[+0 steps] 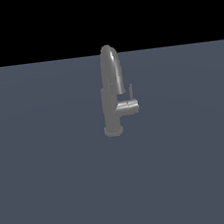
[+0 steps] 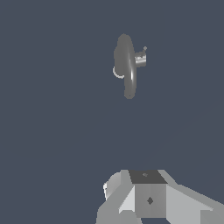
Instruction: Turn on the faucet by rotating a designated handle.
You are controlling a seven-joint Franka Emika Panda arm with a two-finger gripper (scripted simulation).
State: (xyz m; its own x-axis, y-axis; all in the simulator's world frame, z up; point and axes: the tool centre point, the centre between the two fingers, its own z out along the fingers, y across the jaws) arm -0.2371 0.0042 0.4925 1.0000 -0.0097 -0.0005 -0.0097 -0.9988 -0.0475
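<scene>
The grey metallic faucet [image 1: 111, 109] stands upright on the flat grey floor, its arched spout [image 1: 111, 67] rising above the body. A short stub [image 1: 129, 107] sticks out toward the exterior view's right, and the thin handle [image 1: 131, 91] rises from its end, pointing up. The wrist view looks down on the faucet [image 2: 127, 65], with the handle [image 2: 144, 49] a small tip beside the spout. Only pale blocky parts of my gripper [image 2: 148, 192] show at that picture's edge, far from the faucet. Its jaws are not clear enough to read. The arm is out of the exterior view.
A plain grey floor [image 1: 54, 190] surrounds the faucet on all sides, ending in black at the far edge. No other objects show.
</scene>
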